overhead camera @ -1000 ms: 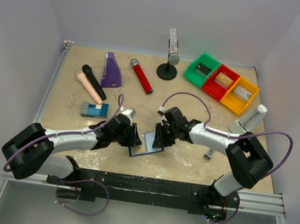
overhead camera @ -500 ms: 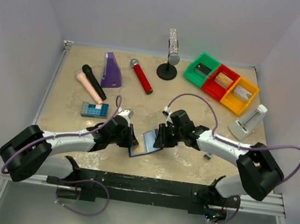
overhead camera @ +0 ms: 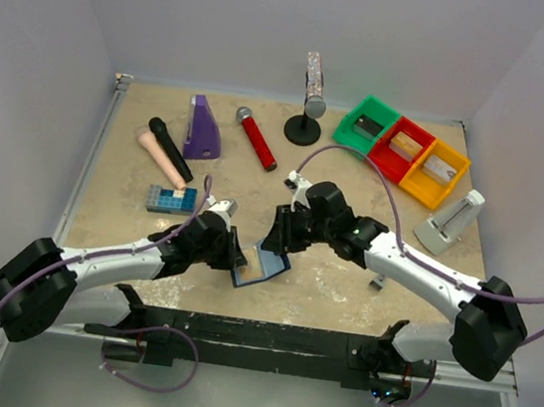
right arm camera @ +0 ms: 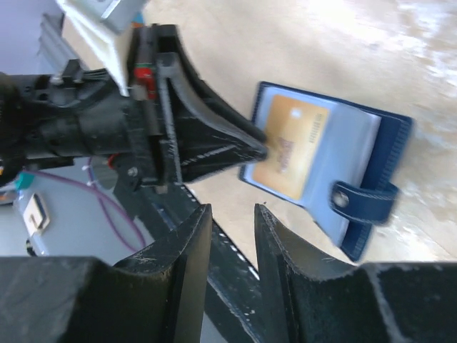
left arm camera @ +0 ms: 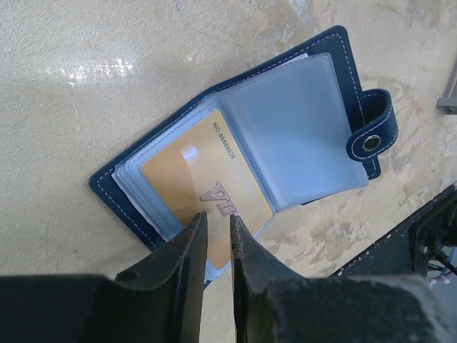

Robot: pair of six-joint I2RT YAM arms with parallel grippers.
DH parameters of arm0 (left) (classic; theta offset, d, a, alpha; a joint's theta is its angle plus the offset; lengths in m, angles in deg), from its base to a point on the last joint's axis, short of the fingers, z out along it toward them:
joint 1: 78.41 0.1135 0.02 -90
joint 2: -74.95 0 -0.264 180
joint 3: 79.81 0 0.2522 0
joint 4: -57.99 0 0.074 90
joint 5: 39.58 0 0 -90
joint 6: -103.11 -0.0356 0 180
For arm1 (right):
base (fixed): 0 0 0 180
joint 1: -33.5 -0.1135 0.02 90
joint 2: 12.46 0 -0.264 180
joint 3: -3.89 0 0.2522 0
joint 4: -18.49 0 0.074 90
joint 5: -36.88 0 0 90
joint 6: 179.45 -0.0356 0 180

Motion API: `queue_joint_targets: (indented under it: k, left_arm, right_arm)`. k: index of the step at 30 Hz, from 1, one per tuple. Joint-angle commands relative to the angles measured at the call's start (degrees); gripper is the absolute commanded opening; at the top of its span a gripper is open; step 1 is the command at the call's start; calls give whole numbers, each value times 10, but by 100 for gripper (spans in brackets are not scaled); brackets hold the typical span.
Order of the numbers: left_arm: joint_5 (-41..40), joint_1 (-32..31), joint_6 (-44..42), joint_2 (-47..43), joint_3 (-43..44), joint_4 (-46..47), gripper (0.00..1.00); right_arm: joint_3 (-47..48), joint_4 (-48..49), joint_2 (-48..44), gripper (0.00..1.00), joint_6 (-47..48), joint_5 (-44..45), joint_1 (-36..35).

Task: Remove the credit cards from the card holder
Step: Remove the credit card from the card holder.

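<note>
The holder (left arm camera: 300,121) lies opened flat on the table (left arm camera: 107,71), near the front edge between the two arms, pocketed side up. Its tab (left arm camera: 370,136) sticks out from the outer flap with the snap showing. One gold card (left arm camera: 193,182) sits in the clear sleeves of the near half; pale edges of further sleeves or cards show under it, and I cannot tell which. The far half shows only a cloudy blue-grey sleeve. The left gripper (left arm camera: 216,223) points down at the near edge of the holder, fingertips over the lower corner of the gold card. Its jaws stand a narrow slit apart; whether they pinch the card or only touch it cannot be told. The right gripper (right arm camera: 232,211) is above the table at the holder's other side, jaws apart with nothing between them, and clear of the holder. In the overhead view a blue block (overhead camera: 171,199) lies well to the left, apart from the holder.
</note>
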Motion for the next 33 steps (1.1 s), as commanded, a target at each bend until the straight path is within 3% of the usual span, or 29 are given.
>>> queue_joint_targets:
  k: [1,10,20,33]
  left_arm:
    - [-9,4,-3,-32,1,-2,25]
    - [-34,4,-17,-35,1,-33,25]
    - [-54,4,-13,5,1,-12,22]
    - [-71,4,6,30,-18,-12,17]
  right_arm:
    - [43,3,51,35,-9,-35,-18]
    - [32,65,146,35,-36,-60,-17]
    - [-2,133,183,37,-67,-75,-4]
    - [-18,136,208,37,-73,-53,6]
